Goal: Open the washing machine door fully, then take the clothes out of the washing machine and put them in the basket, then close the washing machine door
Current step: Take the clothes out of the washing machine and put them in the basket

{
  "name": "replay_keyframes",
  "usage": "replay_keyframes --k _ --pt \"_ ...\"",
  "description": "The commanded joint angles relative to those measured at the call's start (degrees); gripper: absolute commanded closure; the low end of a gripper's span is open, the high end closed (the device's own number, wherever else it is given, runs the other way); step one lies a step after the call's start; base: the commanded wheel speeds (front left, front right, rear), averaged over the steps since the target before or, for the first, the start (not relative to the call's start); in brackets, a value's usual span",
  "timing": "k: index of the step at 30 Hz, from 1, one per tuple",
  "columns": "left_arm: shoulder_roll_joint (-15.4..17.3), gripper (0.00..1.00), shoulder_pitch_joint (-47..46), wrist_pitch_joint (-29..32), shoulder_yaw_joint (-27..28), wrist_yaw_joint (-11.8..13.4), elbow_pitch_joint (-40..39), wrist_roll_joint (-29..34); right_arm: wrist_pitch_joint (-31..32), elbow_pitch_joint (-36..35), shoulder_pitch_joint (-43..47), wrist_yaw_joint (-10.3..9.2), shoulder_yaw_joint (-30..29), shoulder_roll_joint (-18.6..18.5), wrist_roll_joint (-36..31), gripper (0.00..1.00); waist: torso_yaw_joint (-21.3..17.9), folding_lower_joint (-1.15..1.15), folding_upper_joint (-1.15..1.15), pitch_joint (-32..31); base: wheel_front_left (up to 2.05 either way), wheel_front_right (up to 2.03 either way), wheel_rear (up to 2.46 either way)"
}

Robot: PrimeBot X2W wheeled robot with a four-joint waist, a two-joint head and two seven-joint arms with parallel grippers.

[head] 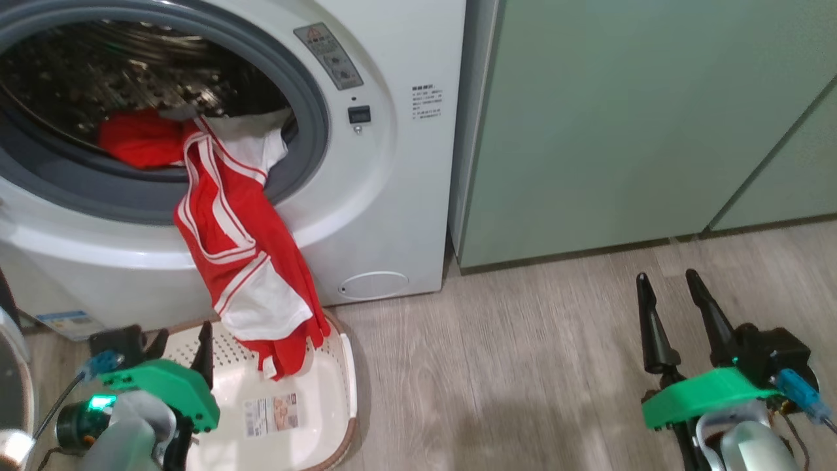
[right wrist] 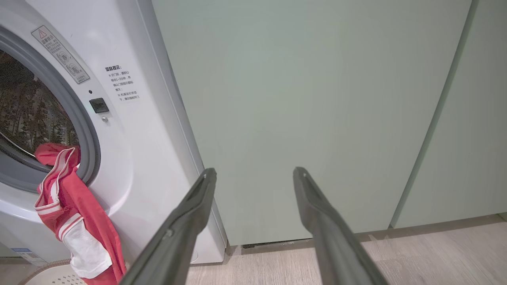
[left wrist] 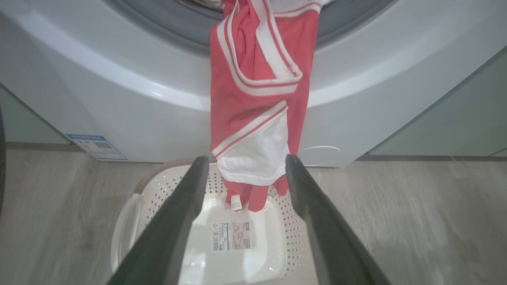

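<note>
The white washing machine (head: 392,196) stands open, its steel drum (head: 98,72) in sight. Red clothes with white trim (head: 242,261) spill over the grey gasket and hang down the front, their lower end dangling into the cream basket (head: 346,366) on the floor below. My left gripper (head: 183,333) hovers over the basket, open. In the left wrist view the clothes (left wrist: 253,99) hang just beyond the left gripper (left wrist: 246,158), between its fingertips, above the basket (left wrist: 150,198). My right gripper (head: 667,278) is open and holds nothing, far right over the floor. A sliver of the door (head: 8,366) shows at the left edge.
Pale green cabinets (head: 621,131) stand right of the washer; the right gripper (right wrist: 255,171) faces them (right wrist: 317,99). Wood-look floor (head: 510,366) stretches between the basket and the right arm. A round flap (head: 374,285) and a blue label (head: 65,322) sit low on the washer.
</note>
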Motion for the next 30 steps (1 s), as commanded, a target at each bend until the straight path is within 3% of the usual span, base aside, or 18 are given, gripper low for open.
replay_keyframes --k 1,7,14,24,30 --pt "2.43 0.0 1.01 -0.76 3.45 0.89 -4.21 0.99 -0.36 -1.7 -0.29 -0.04 0.88 0.02 0.22 0.0 0.22 0.0 0.0 -0.98 0.0 0.0 0.0" --pt "1.86 0.0 10.6 -0.78 13.72 3.13 -20.83 4.5 -0.36 -1.95 0.76 -0.04 0.88 0.26 0.3 0.0 -0.43 0.0 0.0 -2.35 0.0 0.0 0.0" --pt "-1.47 0.0 18.11 -0.78 21.06 2.88 -32.29 9.26 -0.36 -1.99 1.74 -0.04 0.65 0.62 0.48 0.0 -0.45 0.0 0.0 -3.2 0.0 0.0 0.0" --pt "-2.89 0.0 16.55 -0.58 22.72 1.28 -33.42 11.6 -0.36 -2.08 1.65 -0.04 0.67 0.83 0.51 0.0 -0.07 0.0 0.0 -2.79 0.0 0.0 0.0" --pt "-1.94 0.0 7.98 8.94 20.07 1.08 -30.08 10.96 -0.36 -2.24 0.29 -0.04 1.44 0.61 0.58 0.0 -0.8 0.0 0.0 -0.09 0.0 0.0 0.0"
